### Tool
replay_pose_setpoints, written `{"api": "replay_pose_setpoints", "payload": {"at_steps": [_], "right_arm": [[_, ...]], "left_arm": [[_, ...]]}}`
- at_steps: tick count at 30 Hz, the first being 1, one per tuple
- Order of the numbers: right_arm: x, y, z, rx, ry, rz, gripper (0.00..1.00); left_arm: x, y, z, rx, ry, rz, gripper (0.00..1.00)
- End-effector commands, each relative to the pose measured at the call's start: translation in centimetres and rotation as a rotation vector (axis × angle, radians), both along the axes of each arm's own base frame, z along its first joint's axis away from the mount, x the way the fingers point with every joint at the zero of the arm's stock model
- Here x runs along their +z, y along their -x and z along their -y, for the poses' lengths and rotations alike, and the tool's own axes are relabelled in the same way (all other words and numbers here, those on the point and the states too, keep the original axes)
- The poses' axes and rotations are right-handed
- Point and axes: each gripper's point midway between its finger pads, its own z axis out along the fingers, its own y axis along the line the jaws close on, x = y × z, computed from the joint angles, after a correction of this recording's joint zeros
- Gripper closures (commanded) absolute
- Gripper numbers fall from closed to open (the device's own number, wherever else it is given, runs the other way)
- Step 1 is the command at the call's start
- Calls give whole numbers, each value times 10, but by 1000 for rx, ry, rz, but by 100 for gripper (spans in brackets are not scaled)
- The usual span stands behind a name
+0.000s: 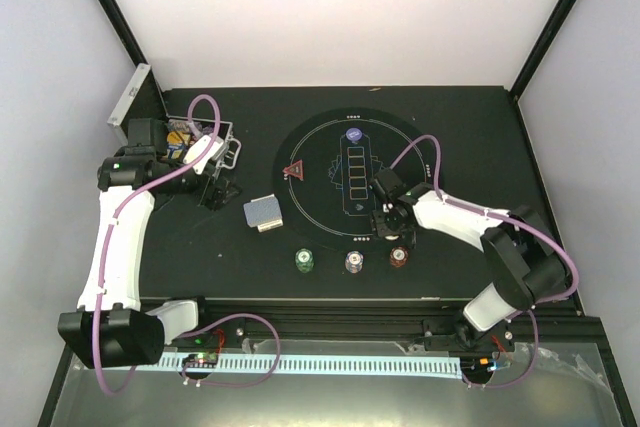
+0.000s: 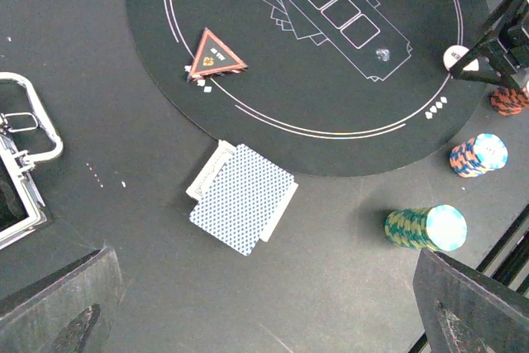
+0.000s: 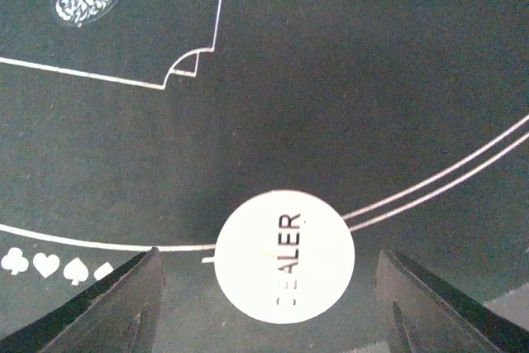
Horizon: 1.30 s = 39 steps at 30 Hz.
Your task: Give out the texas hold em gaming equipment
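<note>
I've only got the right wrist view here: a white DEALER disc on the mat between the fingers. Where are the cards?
Observer: The deck lies face down just off the mat, on the left arm's side.
Operator: Any chips out?
Observer: Three in a row off the mat's near edge: green stack, blue-and-orange stack, brown-red stack.
Operator: And the left gripper?
Observer: Open, empty, near the case.

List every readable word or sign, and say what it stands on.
"DEALER": on the white disc; its first letters are faint.
Suit symbols and a spade emblem, no words: printed on the black mat.
Print on the red triangle marker: too small to read.
</note>
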Motion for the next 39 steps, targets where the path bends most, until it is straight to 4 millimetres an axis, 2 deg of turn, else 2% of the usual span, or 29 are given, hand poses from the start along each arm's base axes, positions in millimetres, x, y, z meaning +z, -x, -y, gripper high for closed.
{"api": "replay_pose_setpoints", "payload": {"at_steps": [1,6,11,15,27,39], "right_arm": [[5,16,1,8,-8,-26,26],[1,26,-1,26,-3,-50,24],[-9,33,6,37,25,-74,24],[-15,33,11,26,62,-79,30],[-9,4,27,-40,96,-43,38],[-10,-5,46,-91,123,-27,40]], "left_arm": [[11,6,4,-42,12,15,1],[12,6,4,-42,11,21,1],[19,2,4,-26,19,30,1],[24,3,4,-21,23,42,1],[32,-2,4,-27,16,79,1],[28,-2,6,-41,32,71,1]]}}
